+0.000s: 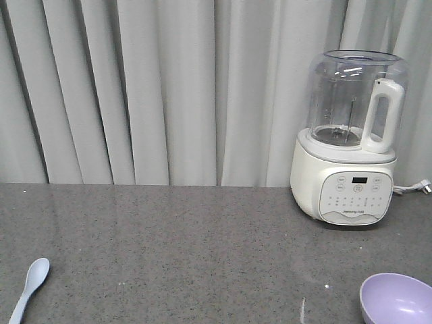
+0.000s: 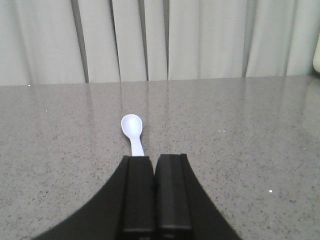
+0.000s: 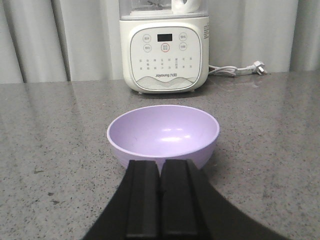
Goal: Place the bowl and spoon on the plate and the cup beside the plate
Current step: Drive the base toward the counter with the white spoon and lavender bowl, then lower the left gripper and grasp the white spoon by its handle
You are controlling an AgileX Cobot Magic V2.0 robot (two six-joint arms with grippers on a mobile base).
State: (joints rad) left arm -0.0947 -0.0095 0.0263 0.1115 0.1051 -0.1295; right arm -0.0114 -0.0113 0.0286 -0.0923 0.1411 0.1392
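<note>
Left end effector (image 2: 154,159): the two fingers are pressed together and hold nothing. It hovers above the tabletop, just behind the spoon (image 2: 132,130).
Right end effector (image 3: 160,165): also closed and empty, with the bowl (image 3: 163,132) directly in front of it.
Spoon: it lies flat on the tabletop (image 1: 189,243) at my left, scoop upward and pointing away. The end of the handle is hidden behind the left finger.
Bowl: it stands upright at my right, well apart from the blender (image 1: 351,142) behind it.
Plate and cup: I find them in no view, so I cannot tell where they are.
Risk, spoon: if I advance with the jaws closed, I think I only push it forward. It is thin and lies low, so the fingers may scrape the stone or the handle may twist out.
Risk, bowl: the wall is glossy and round. A closed approach would shove it, and a pinch on the rim alone may let it tilt or slip.
Risk, placing: without seeing the plate, I would carry both things blind.
</note>
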